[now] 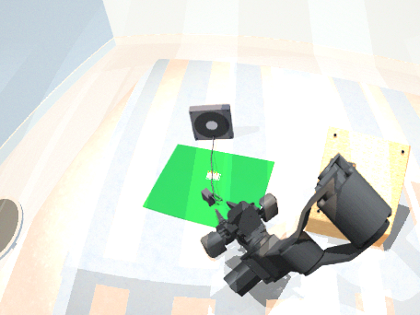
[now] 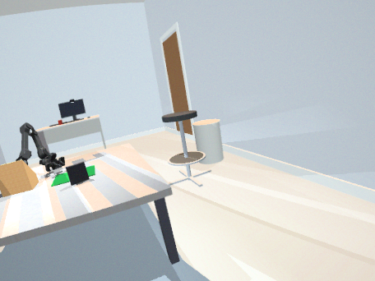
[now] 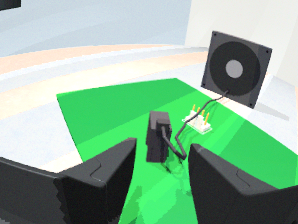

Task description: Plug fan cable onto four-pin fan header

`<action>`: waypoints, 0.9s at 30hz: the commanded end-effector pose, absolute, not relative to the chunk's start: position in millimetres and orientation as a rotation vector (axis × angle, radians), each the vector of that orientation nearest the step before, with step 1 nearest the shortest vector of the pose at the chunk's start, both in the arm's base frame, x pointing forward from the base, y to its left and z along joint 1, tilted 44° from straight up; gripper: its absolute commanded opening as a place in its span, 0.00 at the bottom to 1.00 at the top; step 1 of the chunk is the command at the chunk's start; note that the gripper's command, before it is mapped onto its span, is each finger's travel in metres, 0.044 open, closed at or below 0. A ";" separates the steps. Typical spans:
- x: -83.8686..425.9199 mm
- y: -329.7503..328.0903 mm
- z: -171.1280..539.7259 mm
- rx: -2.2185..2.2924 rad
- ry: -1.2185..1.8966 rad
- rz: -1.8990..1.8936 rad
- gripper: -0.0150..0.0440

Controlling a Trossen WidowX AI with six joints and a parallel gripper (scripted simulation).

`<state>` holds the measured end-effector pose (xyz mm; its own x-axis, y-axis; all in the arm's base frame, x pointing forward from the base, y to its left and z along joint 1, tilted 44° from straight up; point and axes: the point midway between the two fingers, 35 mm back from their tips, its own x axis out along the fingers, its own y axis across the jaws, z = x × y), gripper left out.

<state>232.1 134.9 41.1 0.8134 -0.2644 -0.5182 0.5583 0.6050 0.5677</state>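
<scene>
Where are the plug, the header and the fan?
plug (image 3: 158, 137), wrist view, on its dark body.
header (image 3: 200, 121), wrist view, on its white base.
fan (image 1: 211, 122), top view, on its grey hub.
</scene>
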 end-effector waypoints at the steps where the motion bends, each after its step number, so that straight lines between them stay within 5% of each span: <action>1: 224.5 133.5 50.3 0.794 0.400 -0.490 0.49; 11: 204.7 125.4 71.7 0.793 0.390 -0.481 0.49; 22: 209.7 114.4 56.2 0.667 0.567 -0.563 0.98; 27: 210.9 109.0 49.0 0.612 0.666 -0.593 1.00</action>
